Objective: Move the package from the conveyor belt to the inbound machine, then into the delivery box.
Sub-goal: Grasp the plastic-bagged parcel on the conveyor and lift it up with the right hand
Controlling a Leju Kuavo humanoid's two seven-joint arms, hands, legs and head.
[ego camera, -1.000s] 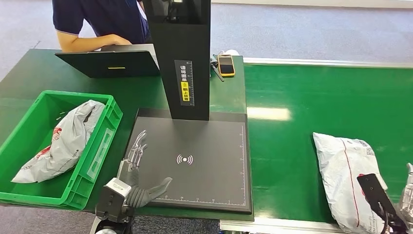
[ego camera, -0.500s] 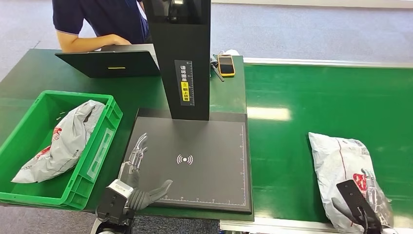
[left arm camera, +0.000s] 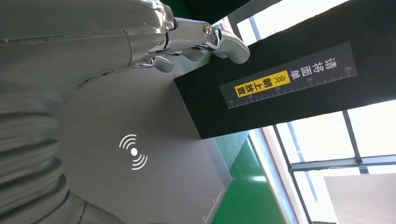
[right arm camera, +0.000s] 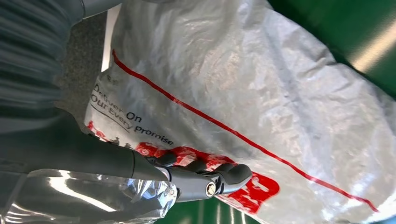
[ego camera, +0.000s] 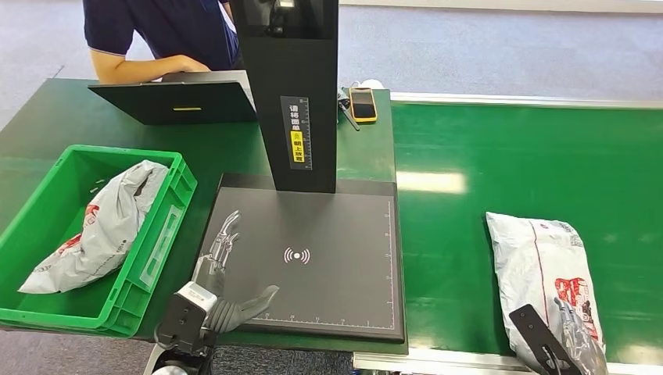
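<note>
A white package (ego camera: pixel 535 262) with a red stripe and red logo lies flat on the green conveyor belt (ego camera: pixel 508 156), near its front edge. My right hand (ego camera: pixel 575 344) is over the package's near end, its fingers (right arm camera: pixel 210 179) lying on the package (right arm camera: pixel 261 79) beside the red logo, thumb held apart. My left hand (ego camera: pixel 219 269) hovers open over the front left of the inbound machine's black scan plate (ego camera: pixel 344 226), fingers spread and nothing in it (left arm camera: pixel 140 42). The green delivery box (ego camera: pixel 176 176) stands to the left of the plate.
A grey bag (ego camera: pixel 102 226) lies inside the delivery box. The machine's black column (ego camera: pixel 297 94) rises behind the plate. Behind it are a laptop (ego camera: pixel 176 101), a phone (ego camera: pixel 362 103) and a seated person (ego camera: pixel 156 31).
The package has drifted left along the belt. My right hand has moved left and onto its near end. The left hand has stayed over the plate.
</note>
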